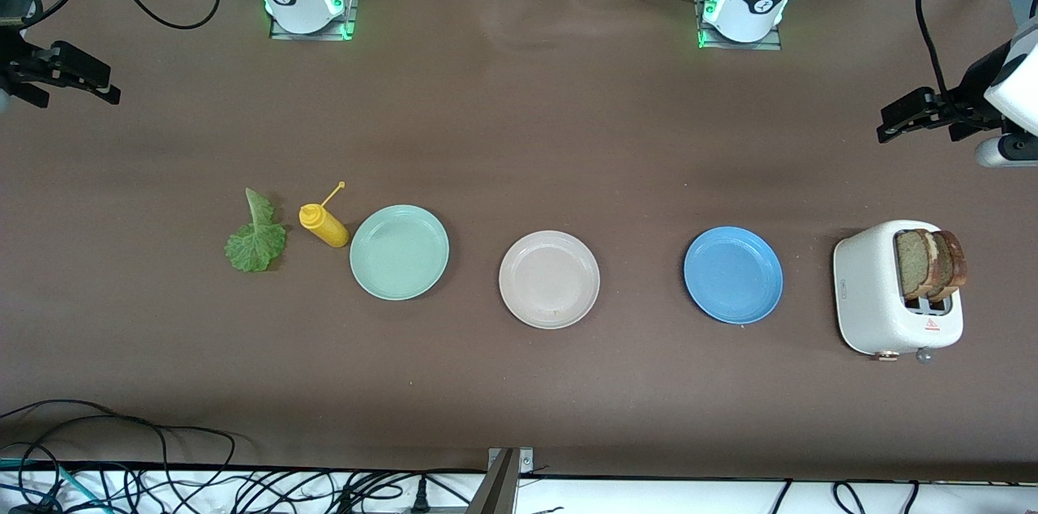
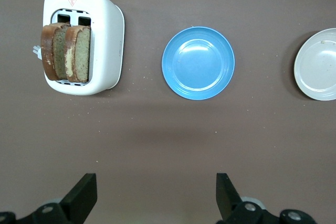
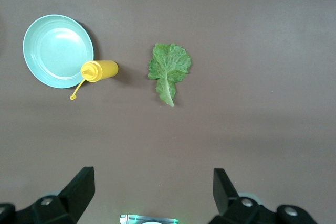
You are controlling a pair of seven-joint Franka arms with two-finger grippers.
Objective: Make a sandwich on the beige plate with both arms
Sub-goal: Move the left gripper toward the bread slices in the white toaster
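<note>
Right gripper [image 1: 69, 80]: raised over bare table at the right arm's end, jaws spread wide and empty; its wrist view looks down on the leaf, the bottle and the mint-green plate.
Lettuce leaf [image 1: 256, 237]: lies flat on the table, just beside the yellow squeeze bottle [image 1: 324, 225], stalk end pointing toward the robots' bases.
Mint-green plate [image 1: 399, 251]: empty, touching or nearly touching the tipped bottle; not the target.
Beige plate [image 1: 549, 279]: empty, middle of the row, between the mint-green plate and the blue plate [image 1: 733, 274].
Toaster [image 1: 872, 295]: white, at the left arm's end; two bread slices [image 1: 931, 261] stand upright in its slots, tops well proud of the casing.
Left gripper [image 1: 916, 115]: raised over the table near the toaster, jaws wide and empty.
Step in hand: nothing yet on the beige plate, so likely the first bread slice. Best practice: descend with the jaws across the slice's flat faces, grip the exposed top, lift straight up so the slice clears the slot without dragging the toaster.
Caution: the two slices stand close together; a finger must enter the gap between them.
Surface: brown matte covering, faintly creased.
Room: cables trail along the table edge nearest the front camera; green lights glow at both arm bases.
</note>
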